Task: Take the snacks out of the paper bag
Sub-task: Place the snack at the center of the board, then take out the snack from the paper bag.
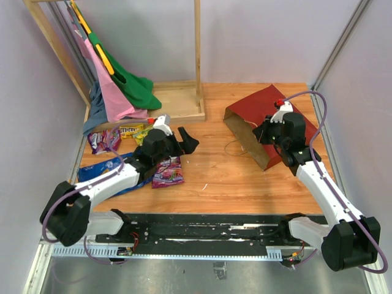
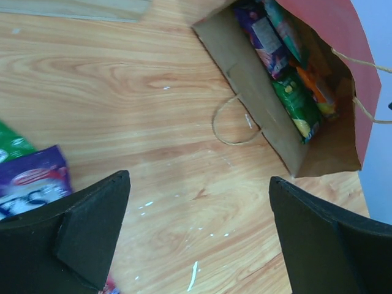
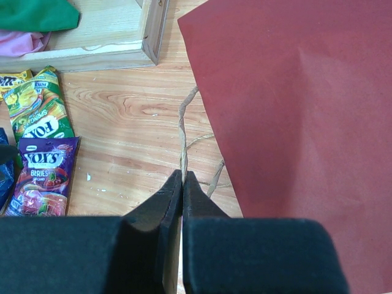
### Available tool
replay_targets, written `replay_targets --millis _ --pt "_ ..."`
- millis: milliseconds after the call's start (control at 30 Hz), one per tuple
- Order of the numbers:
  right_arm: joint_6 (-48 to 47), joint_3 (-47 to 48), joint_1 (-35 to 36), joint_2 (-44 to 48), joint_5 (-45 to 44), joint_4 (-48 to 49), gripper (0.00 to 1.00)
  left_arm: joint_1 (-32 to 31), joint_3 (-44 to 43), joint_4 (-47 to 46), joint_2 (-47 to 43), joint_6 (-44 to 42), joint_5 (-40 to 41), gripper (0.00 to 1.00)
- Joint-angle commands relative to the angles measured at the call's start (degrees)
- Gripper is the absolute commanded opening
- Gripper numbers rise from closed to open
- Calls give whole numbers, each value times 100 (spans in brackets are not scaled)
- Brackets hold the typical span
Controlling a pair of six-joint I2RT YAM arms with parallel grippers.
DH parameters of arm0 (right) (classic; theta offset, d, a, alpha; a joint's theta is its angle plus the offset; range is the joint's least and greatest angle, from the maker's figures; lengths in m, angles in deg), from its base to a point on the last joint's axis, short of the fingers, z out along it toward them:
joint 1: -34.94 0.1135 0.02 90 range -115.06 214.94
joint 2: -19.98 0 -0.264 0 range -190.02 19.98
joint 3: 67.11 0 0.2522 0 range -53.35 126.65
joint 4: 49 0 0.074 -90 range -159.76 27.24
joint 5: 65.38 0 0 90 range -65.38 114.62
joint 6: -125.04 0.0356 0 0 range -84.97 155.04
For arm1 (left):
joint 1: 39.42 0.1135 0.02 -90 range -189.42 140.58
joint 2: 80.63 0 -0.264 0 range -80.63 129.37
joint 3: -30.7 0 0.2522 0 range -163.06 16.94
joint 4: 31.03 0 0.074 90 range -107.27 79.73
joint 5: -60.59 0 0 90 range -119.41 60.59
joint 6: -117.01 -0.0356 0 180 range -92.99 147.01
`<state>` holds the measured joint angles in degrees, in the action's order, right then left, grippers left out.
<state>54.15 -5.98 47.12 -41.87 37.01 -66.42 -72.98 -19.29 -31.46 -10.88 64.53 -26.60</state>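
Observation:
The dark red paper bag (image 1: 260,103) lies on its side at the right, its mouth facing left. In the left wrist view the bag (image 2: 361,92) holds purple (image 2: 267,37), green (image 2: 296,101), orange (image 2: 318,89) and teal (image 2: 283,21) packets. My right gripper (image 1: 263,131) is at the mouth, and in its wrist view it (image 3: 182,176) is shut on the bag's string handle (image 3: 181,131). My left gripper (image 1: 187,142) is open and empty over bare wood left of the bag, as its wrist view (image 2: 199,184) shows. A blue chip bag (image 1: 101,168) and a purple packet (image 1: 168,173) lie under my left arm.
More packets lie at the far left: purple (image 1: 103,139) and yellow (image 1: 131,130). A wooden rack (image 1: 177,104) with pink (image 1: 101,79) and green (image 1: 131,86) garments stands at the back left. The bag's second string handle (image 2: 229,125) lies loose on the wood.

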Motion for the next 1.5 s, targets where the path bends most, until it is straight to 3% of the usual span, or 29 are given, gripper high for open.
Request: replay_targets --millis 0,233,333,500,767,1100,1333,1467 --pt "-30 -21 -81 2 -17 144 1 -374 -393 -816 787 132 -296 100" --pt "44 39 -73 -122 122 191 1 -585 -1668 -1939 2946 1151 -1917 98" --pt "71 -8 -73 -133 83 242 1 -696 -2197 -2216 3630 1417 -2173 96" --pt "95 29 -73 -255 103 258 1 -976 -3211 -2114 4747 1489 -1912 93" --pt "61 -2 -74 -214 20 267 1 -1192 -4607 -2474 6317 2044 -2232 82" --pt "17 -32 -69 -102 -36 229 1 -1418 -5289 -3551 7306 2784 -2013 69" --pt "36 -70 -74 44 -82 226 1 -1654 -5942 -2845 7707 2960 -1245 68" --pt "34 -86 -76 109 -93 208 1 -1827 -6516 -1979 8013 3036 -704 68"
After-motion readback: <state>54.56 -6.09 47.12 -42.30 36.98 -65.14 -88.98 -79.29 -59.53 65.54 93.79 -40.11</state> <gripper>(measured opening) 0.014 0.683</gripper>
